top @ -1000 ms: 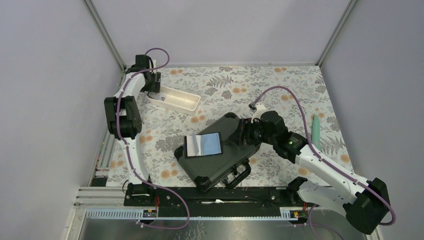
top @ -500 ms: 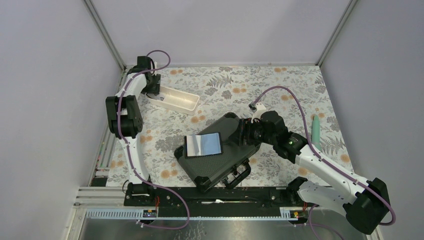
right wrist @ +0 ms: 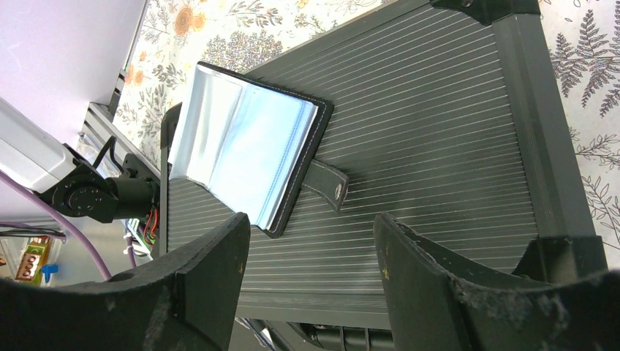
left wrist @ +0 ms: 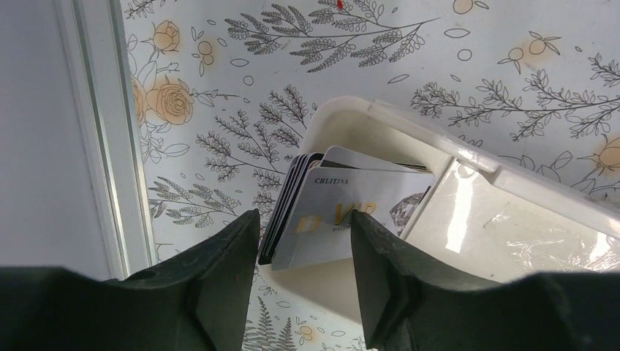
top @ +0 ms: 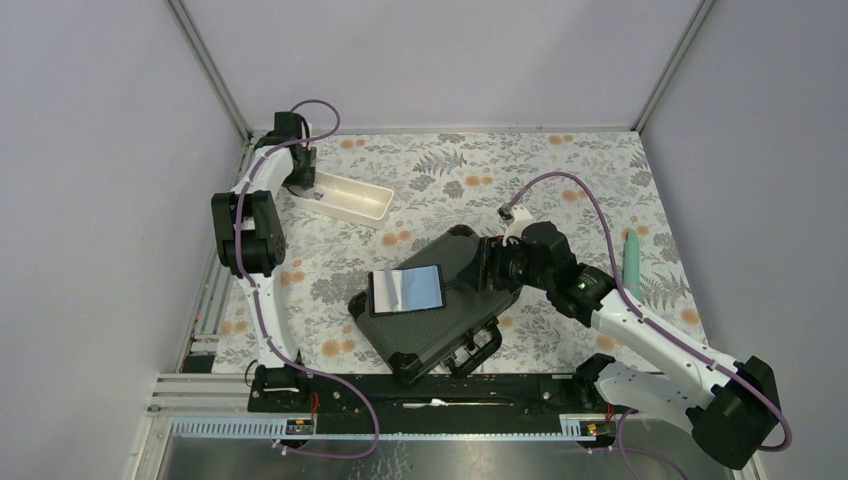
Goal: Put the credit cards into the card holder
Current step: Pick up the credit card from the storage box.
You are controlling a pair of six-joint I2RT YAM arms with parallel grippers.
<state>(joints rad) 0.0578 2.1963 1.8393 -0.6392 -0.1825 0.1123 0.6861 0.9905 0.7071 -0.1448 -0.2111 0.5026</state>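
Left claw (left wrist: 305, 214), jaws apart, straddles the credit cards (left wrist: 329, 197) in the white tray (left wrist: 409, 117). Right claw (right wrist: 311, 219) hangs open over the black case (right wrist: 241, 150).

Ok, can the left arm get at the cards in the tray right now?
Probably yes: its open jaws straddle the credit cards stacked at one end of the white tray, nothing in between.

White arms (top: 264, 305), black joints (top: 246, 232) — purple cables (top: 578, 190)

My top view overlooks the whole surface (top: 560, 170); wrist views, close behind left hand (left wrist: 303, 219) and right hand (right wrist: 311, 223), share patches of it.
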